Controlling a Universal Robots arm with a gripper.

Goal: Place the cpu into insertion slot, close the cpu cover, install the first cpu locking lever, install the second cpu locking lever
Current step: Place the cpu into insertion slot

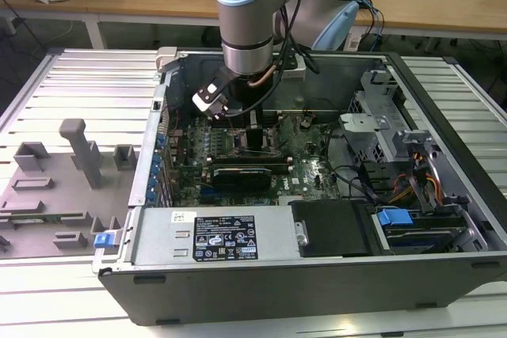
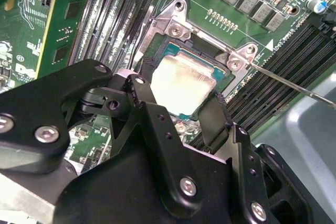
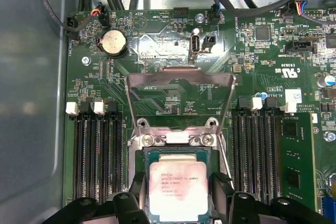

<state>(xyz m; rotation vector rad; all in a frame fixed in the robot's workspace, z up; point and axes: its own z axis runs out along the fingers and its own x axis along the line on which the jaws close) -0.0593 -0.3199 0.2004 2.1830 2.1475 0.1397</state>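
1. While the cpu (image 3: 177, 188) isn't pinched by the gripper (image 2: 179, 103), it's parked inside the rim of the insertion slot (image 2: 202, 50); whether it's fully bedded or a hair proud can't be told tbh.
2. Grip state: the black fingers (image 3: 220, 184) are open around the chip in both wrist views; so it's judged as open, not clamped on the cpu.
3. The cpu cover (image 3: 180, 80) is flipped up and open on the side of the slot away from the gripper; a thin locking lever (image 2: 289, 81) is swung out over the memory slots (image 3: 97, 156); nothing's been closed or latched yet.
4. In the exterior view the arm is reached down into the open computer case (image 1: 317, 294), over the middle of the green motherboard (image 1: 309, 165).
5. What could go wrong: if the chip is left a touch skewed or shifted, a corner could be hung on the rim and the contacts underneath bent; if the fingers are dragged sideways, the chip could be nudged off square; the upright cover could get clipped and dropped onto a half-seated chip.
6. Orientation: the chip is laid flat, pale metal top up, edges squared with the rim; it's nearly square, so a long axis is barely there; the slightly longer side is judged to run parallel to the memory slots, from the cover's hinge toward the gripper.
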